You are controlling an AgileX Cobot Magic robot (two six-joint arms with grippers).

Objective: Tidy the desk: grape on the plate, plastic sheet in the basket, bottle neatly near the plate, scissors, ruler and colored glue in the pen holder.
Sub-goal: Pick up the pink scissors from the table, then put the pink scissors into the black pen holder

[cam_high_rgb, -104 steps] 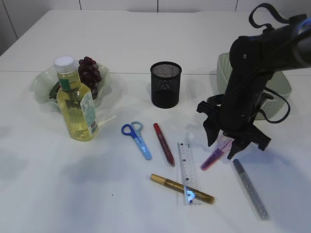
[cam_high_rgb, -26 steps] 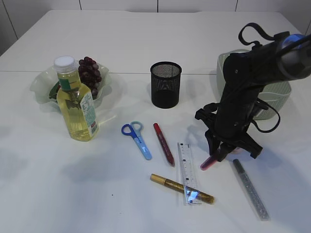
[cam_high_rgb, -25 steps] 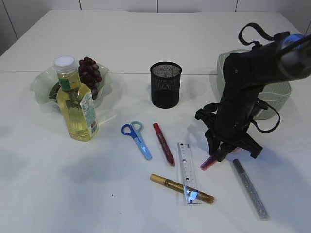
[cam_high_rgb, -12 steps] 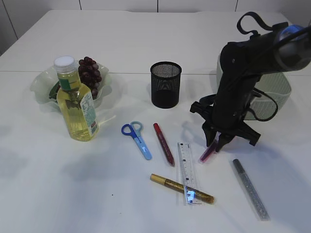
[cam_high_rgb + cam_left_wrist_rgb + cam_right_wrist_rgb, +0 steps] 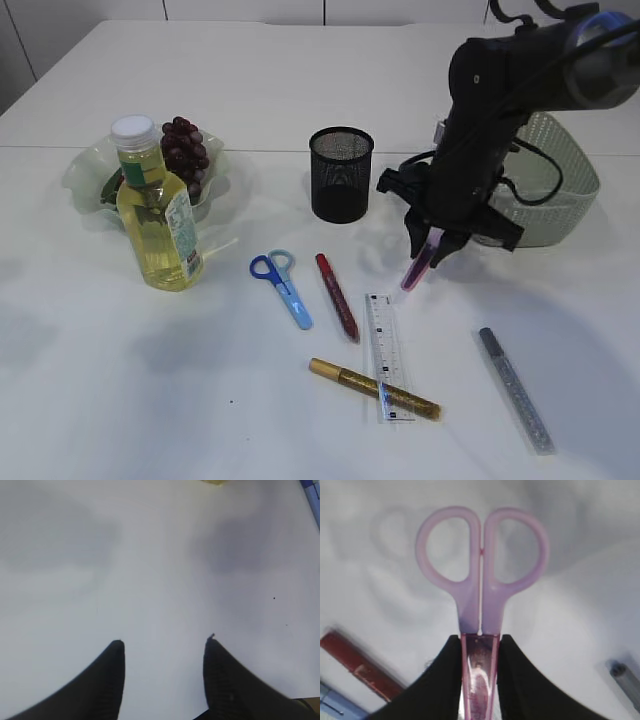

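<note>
My right gripper (image 5: 433, 246) is shut on pink scissors (image 5: 416, 271), lifted off the table with the sheathed end hanging down, right of the black mesh pen holder (image 5: 341, 173). In the right wrist view the scissors (image 5: 481, 575) sit clamped by their sheath between the fingers (image 5: 479, 645). Blue scissors (image 5: 283, 285), a red glue pen (image 5: 337, 296), a clear ruler (image 5: 385, 355), a gold glue pen (image 5: 372, 388) and a silver glue pen (image 5: 515, 388) lie on the table. Grapes (image 5: 185, 150) rest on the green plate (image 5: 85, 175), with the bottle (image 5: 157, 215) in front. My left gripper (image 5: 163, 642) is open over bare table. The plastic sheet is out of view.
A pale green basket (image 5: 565, 185) stands at the right, just behind my right arm. The red pen (image 5: 355, 665) and silver pen (image 5: 625, 677) show below the held scissors in the right wrist view. The white table stretches bare at the front left.
My right gripper has risen and moved up and left with the pink scissors, lifting them off the table toward the pen holder. Everything else stayed put.
</note>
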